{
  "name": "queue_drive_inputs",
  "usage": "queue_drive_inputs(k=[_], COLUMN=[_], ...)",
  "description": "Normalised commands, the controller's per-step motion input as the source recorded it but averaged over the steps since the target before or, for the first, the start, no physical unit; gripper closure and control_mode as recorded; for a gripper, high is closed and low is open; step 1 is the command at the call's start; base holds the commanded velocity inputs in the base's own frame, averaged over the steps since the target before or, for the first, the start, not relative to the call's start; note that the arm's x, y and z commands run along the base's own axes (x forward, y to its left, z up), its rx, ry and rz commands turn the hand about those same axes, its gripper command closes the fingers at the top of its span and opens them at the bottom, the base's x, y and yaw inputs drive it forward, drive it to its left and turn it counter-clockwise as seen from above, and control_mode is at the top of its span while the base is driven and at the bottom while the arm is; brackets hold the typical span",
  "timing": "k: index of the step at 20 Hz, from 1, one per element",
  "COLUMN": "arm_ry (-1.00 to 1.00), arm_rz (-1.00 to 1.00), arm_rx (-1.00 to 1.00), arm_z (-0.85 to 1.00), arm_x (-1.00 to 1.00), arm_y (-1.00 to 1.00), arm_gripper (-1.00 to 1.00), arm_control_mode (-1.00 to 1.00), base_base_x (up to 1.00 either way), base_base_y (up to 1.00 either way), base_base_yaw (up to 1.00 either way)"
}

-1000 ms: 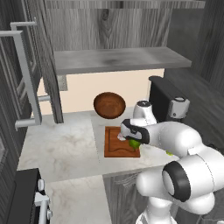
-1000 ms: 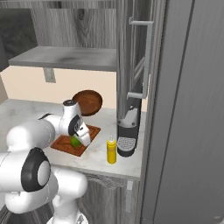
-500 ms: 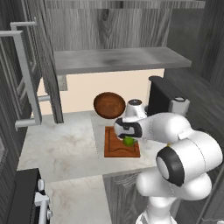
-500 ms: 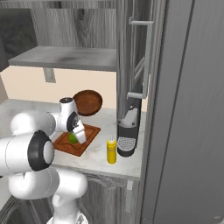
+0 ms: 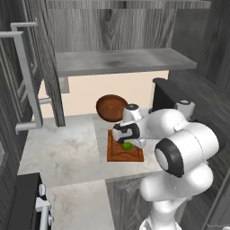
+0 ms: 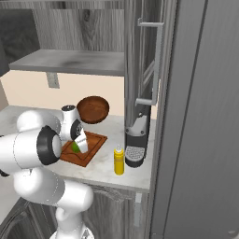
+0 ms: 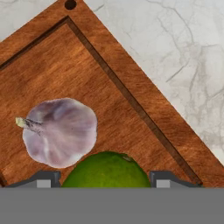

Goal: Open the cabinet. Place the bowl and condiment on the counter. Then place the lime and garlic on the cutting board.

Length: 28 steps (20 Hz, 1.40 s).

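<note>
Looking down the hand camera, I saw the gripper [image 7: 105,183] with its jaws standing apart, one tip on either side of the lime [image 7: 106,169], which sat squarely between them at the bottom of that view. I judged the lime to be held and carried over the cutting board [image 7: 144,109] rather than resting on it. The garlic [image 7: 59,131] lay just beside the lime on the board, its stem end pointing away from the bare stone, so neither item had far to go. A round lime has no long axis to line up with, so the way out for the jaws was straight back along the hand.

From the base cameras the board lay on the counter [image 5: 63,152], with the bowl [image 5: 111,108] at its far side and the bottle [image 6: 119,161] standing near the coffee machine [image 6: 137,140]. The cabinet [image 5: 31,76] stood open. I judged the task nearly finished.
</note>
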Motion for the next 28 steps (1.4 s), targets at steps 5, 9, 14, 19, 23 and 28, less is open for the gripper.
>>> queue_drive_inputs(k=[5, 9, 14, 19, 23, 28], arm_ry=[0.01, 0.01, 0.02, 0.02, 0.03, 0.00], arm_rz=[-0.07, -0.06, -0.06, -0.06, -0.04, -0.02], arm_rx=[0.00, 0.00, 0.00, 0.00, 0.00, 0.00], arm_z=[-0.08, -0.11, -0.12, -0.12, -0.03, 0.00], arm_x=[0.13, 0.09, 0.03, 0.01, 0.00, -0.03], arm_y=[0.09, 0.05, 0.01, 0.03, 0.02, 0.00], arm_gripper=[1.00, 1.00, 1.00, -1.00, -1.00, -1.00], arm_control_mode=[-1.00, -1.00, -1.00, -1.00, -1.00, -1.00], base_base_x=[0.00, 0.00, 0.00, 0.00, 0.00, 0.00], base_base_y=[0.00, 0.00, 0.00, 0.00, 0.00, 0.00], base_base_yaw=[0.00, 0.00, 0.00, 0.00, 0.00, 0.00])
